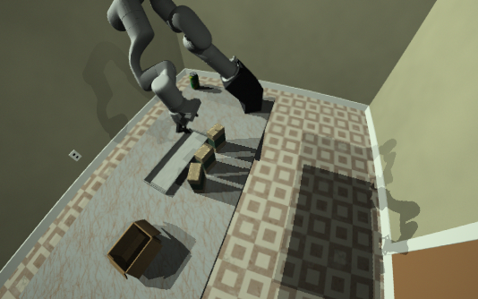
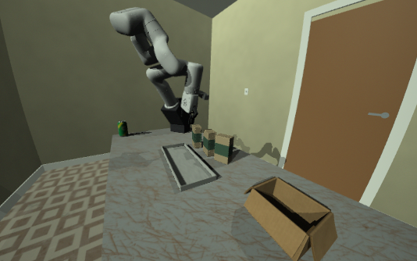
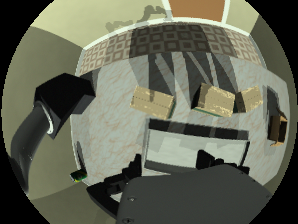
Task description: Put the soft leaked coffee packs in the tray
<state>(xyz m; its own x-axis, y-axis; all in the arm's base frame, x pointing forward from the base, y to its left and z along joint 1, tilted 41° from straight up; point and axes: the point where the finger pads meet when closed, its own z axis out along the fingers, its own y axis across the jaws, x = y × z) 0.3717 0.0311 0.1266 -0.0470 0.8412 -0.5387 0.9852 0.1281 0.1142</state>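
Observation:
Three tan coffee packs with green bands stand in a row beside a long grey tray [image 1: 177,160]: the far pack [image 1: 216,135], the middle pack [image 1: 205,157] and the near pack [image 1: 196,175]. They also show in the exterior view: far pack [image 2: 197,135], middle pack [image 2: 208,142], near pack [image 2: 223,148], and the tray [image 2: 188,165]. The tray is empty. My gripper [image 1: 183,127] is open and empty, above the far end of the tray, close to the far pack. In the wrist view the fingers point over the tray [image 3: 200,140] toward the packs [image 3: 153,102].
An open cardboard box [image 1: 135,247] stands upright nearer the front of the table. A green can [image 1: 193,80] stands at the far corner by the arm's black base [image 1: 245,89]. The table edge runs along the packs' right.

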